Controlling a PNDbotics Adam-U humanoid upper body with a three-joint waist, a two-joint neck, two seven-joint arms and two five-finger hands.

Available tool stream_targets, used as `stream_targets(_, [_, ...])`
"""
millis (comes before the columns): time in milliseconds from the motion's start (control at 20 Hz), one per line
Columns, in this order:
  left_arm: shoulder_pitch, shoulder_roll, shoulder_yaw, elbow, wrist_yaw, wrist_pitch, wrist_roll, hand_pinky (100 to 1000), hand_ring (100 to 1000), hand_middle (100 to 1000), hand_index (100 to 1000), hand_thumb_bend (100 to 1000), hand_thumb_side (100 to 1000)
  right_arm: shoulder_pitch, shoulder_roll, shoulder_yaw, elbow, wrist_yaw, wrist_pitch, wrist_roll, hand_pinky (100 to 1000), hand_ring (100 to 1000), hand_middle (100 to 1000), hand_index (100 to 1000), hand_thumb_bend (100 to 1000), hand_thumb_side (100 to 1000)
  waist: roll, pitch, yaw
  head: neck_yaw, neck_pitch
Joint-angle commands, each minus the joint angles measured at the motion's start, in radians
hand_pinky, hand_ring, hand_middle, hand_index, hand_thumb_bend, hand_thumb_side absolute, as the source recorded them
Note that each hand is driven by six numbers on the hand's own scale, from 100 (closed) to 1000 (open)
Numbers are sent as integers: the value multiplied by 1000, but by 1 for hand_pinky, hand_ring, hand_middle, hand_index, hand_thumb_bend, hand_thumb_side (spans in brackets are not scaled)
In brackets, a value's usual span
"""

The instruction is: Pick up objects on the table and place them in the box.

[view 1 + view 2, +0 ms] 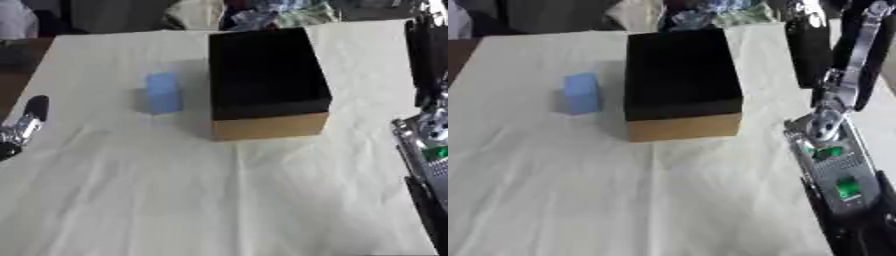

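A box (268, 125) with a black inside and tan cardboard walls stands open at the middle of the table. Just left of it, a small light blue block (163, 93) stands upright on the cloth, apart from the box. My right hand (842, 80) is raised at the right edge, beside the box's right wall and above the table, its black fingers (808, 55) straight and pointing away, holding nothing. My left hand (28, 120) only peeks in at the left edge, well left of the blue block.
A pale yellow cloth (219, 200) covers the table, with wide bare cloth in front of the box. Dark clutter and crumpled items (280, 12) lie beyond the far edge. The table's left edge (39, 65) shows dark wood.
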Motion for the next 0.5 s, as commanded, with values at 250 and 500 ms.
stream_targets(250, [-75, 102, -19, -67, -11, 182, -154, 991, 848, 814, 946, 337, 563, -22, -12, 1, -16, -5, 1, 8, 748, 688, 631, 829, 100, 576, -4, -15, -8, 0, 42])
stream_targets(500, [-91, 97, -34, -67, -68, 205, -232, 992, 859, 826, 955, 460, 563, -28, -15, 1, -16, -6, 5, 9, 749, 688, 631, 829, 100, 575, -10, -9, -12, 19, 50])
